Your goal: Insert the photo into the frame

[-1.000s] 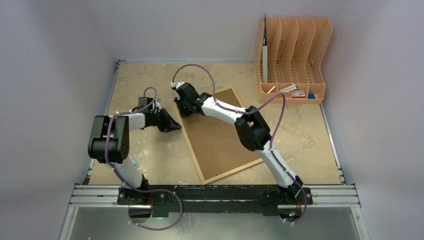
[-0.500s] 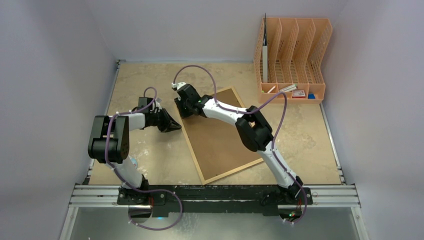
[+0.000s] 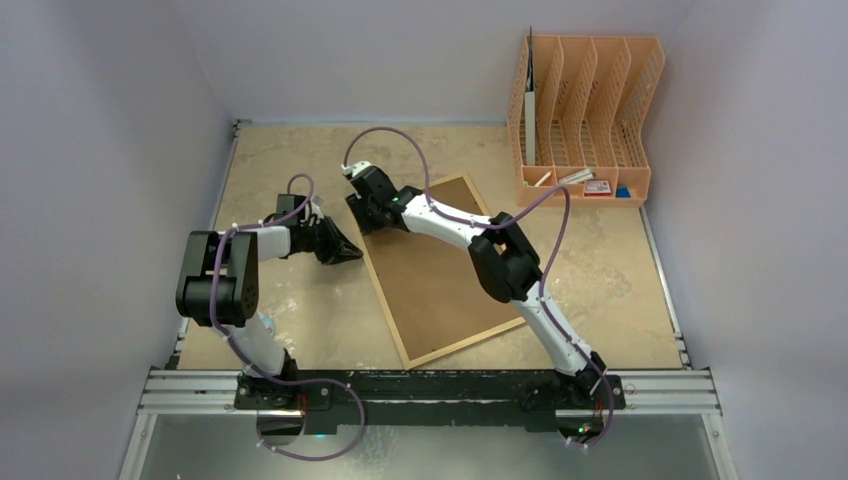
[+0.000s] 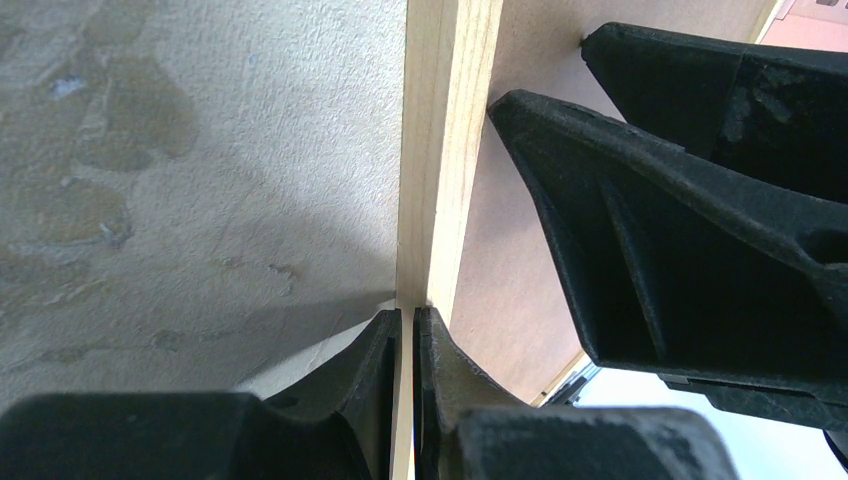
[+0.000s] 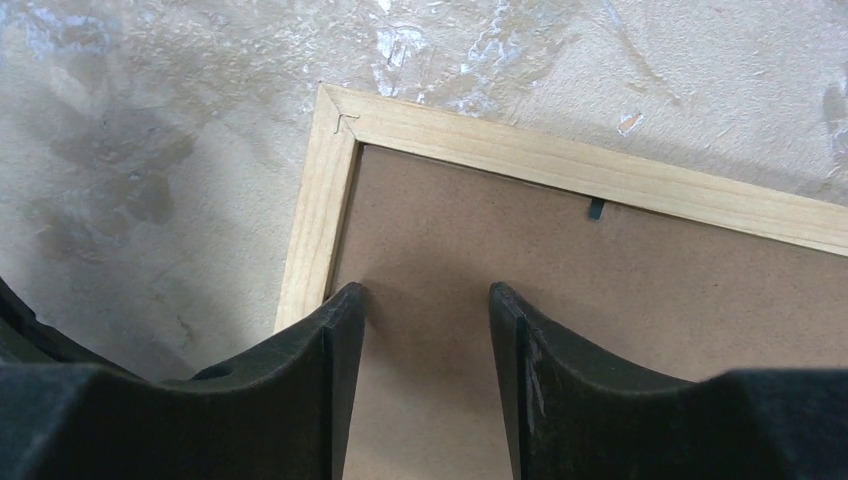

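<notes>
The frame (image 3: 440, 270) lies back up on the table, its brown fibreboard showing inside a thin light-wood border. My left gripper (image 3: 352, 255) is shut on the frame's left wooden edge (image 4: 445, 150), with the fingertips (image 4: 385, 335) pinching the strip between them. My right gripper (image 3: 368, 215) is open, with its tips resting on the fibreboard back (image 5: 600, 290) near the frame's far left corner (image 5: 335, 115). It also shows in the left wrist view (image 4: 680, 200), and its jaws stand apart in its own wrist view (image 5: 427, 295). The photo is hidden.
An orange plastic file organiser (image 3: 585, 110) stands at the back right with small items in its base. A small dark tab (image 5: 596, 208) sits at the frame's far inner edge. Bare beige tabletop (image 3: 620, 270) lies right of the frame.
The right arm's elbow has wavered very slightly. The frame and the left gripper have not moved.
</notes>
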`<state>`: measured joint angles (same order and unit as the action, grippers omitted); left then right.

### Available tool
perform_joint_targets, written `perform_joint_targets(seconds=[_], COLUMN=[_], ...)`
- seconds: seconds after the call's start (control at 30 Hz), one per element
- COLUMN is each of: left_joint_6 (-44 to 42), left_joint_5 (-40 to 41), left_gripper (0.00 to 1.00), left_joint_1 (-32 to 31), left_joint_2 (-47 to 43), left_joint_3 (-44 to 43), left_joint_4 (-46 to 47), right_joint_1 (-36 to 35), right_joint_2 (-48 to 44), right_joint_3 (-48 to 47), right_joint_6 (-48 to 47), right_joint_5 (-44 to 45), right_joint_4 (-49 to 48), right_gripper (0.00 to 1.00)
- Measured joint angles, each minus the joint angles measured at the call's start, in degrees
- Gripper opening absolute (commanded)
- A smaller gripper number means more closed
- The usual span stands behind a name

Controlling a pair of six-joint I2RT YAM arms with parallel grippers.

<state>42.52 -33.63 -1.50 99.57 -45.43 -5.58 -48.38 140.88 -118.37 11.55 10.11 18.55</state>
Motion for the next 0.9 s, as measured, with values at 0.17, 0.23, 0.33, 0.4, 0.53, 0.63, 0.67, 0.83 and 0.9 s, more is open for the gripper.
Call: perform_joint_targets(seconds=[0.17, 0.23, 0.33, 0.4, 0.53, 0.63, 0.67, 0.83, 0.9], left_joint_6=[0.0, 0.0, 0.0, 0.0, 0.0, 0.0, 0.0, 0.0, 0.0], left_joint_5=[0.0, 0.0, 0.0, 0.0, 0.0, 0.0, 0.0, 0.0, 0.0], left_gripper=[0.11, 0.11, 0.11, 0.11, 0.11, 0.11, 0.11, 0.11, 0.11], left_joint_1=[0.0, 0.0, 0.0, 0.0, 0.0, 0.0, 0.0, 0.0, 0.0], left_joint_2=[0.0, 0.0, 0.0, 0.0, 0.0, 0.0, 0.0, 0.0, 0.0], left_joint_3=[0.0, 0.0, 0.0, 0.0, 0.0, 0.0, 0.0, 0.0, 0.0], left_joint_4=[0.0, 0.0, 0.0, 0.0, 0.0, 0.0, 0.0, 0.0, 0.0], right_joint_1=[0.0, 0.0, 0.3, 0.5, 0.8, 0.8, 0.8, 1.0, 1.1], right_joint_2=[0.0, -0.5, -1.7, -2.0, -1.9, -1.7, -1.7, -1.7, -1.7], right_joint_3=[0.3, 1.4, 4.1, 4.9, 4.6, 4.2, 4.2, 4.3, 4.4], right_joint_6=[-0.5, -0.8, -1.5, -1.8, -2.2, -2.2, -2.3, -3.0, -3.4], right_joint_5=[-0.6, -1.3, -3.3, -4.3, -5.4, -5.6, -5.6, -6.7, -7.1], right_joint_4=[-0.2, -1.2, -3.7, -4.5, -4.2, -3.7, -3.7, -3.7, -3.7], right_gripper=[0.55, 0.58, 0.61, 0.61, 0.61, 0.61, 0.61, 0.63, 0.65])
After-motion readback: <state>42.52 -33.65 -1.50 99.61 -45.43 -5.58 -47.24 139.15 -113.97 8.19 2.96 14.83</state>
